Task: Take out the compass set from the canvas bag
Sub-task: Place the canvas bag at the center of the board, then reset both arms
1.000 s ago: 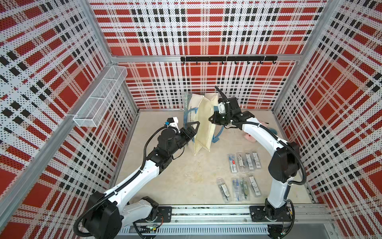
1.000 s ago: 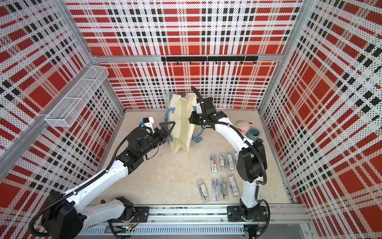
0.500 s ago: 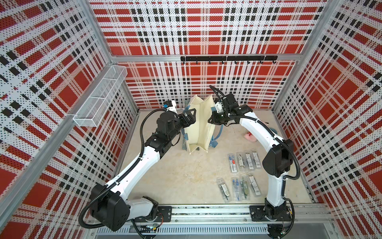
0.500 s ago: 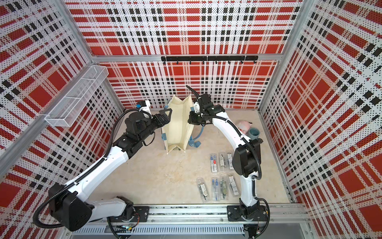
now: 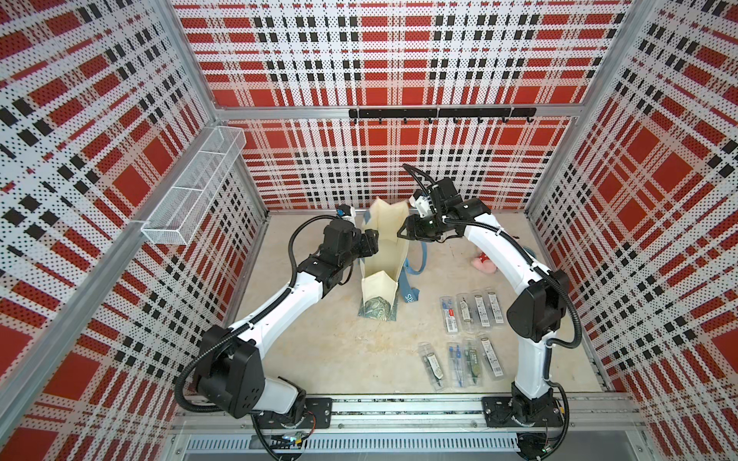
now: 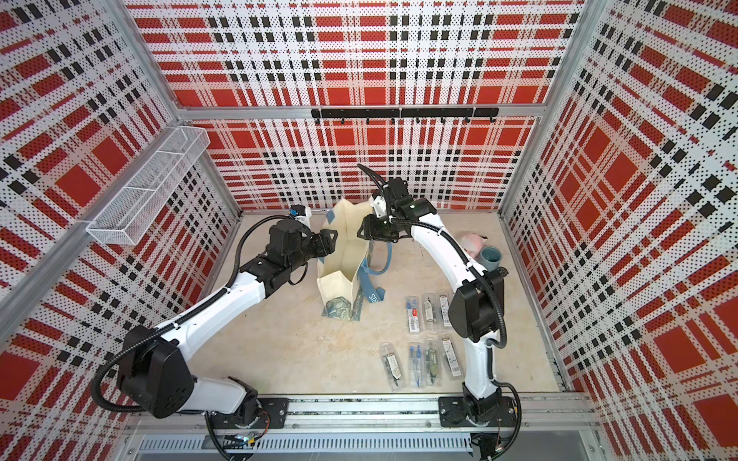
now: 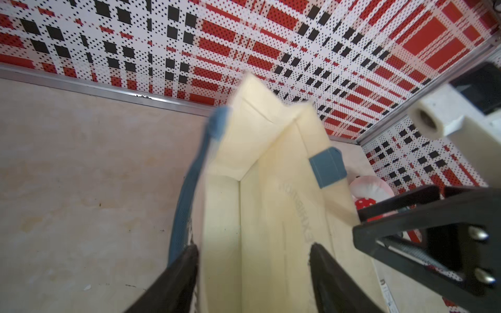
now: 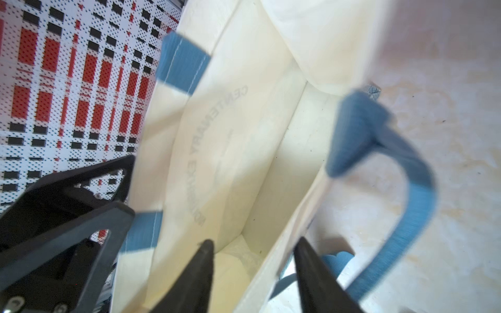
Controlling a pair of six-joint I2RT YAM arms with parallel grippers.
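Left hand (image 7: 254, 246) and right hand (image 8: 254, 239) both stood open at mouth of canvas bag (image 5: 383, 259); wrist views blurred, bag floor cut off, contents unreadable.

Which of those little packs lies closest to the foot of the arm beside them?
The near row's end pack, next to the right arm's base; every other pack lies farther from it.

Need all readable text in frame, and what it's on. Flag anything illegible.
"CENTENARY": canvas bag, showing through its wall in the right wrist view.
"EXHIBITION": same bag, faint, in the left wrist view.
Word below "CENTENARY": blurred, unreadable.
White letters on the blue strap: possibly "RIS", not certain.
Labels on the compass set packs on the table: too small to read.
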